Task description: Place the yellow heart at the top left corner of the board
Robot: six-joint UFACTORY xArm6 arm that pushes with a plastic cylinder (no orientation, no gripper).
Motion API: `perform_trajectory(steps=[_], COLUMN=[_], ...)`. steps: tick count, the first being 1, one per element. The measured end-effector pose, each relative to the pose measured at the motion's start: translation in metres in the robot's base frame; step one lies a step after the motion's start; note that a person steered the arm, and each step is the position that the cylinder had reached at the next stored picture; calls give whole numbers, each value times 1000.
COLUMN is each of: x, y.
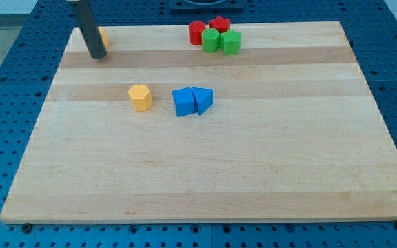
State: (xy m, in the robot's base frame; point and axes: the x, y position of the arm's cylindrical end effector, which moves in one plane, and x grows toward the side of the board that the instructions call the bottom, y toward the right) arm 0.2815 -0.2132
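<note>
Finishing the push, my tip touches the yellow heart, mostly hidden behind the rod at the board's top left corner. No jaws exist. Next, I judge, backing away cleanly.

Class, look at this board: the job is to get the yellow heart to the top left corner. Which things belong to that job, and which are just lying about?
Part of the job:
yellow heart, mostly hidden behind the rod, near the top left corner
my tip, right beside it
board

Lying about:
yellow hexagonal block
blue cube
blue wedge
two red blocks
two green blocks
</note>
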Motion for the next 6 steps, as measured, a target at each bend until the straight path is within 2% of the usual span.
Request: perform_trajectory(steps=[1, 2, 3, 4, 6], x=[-26, -48, -49, -22, 44], y=[7, -23, -31, 15, 143])
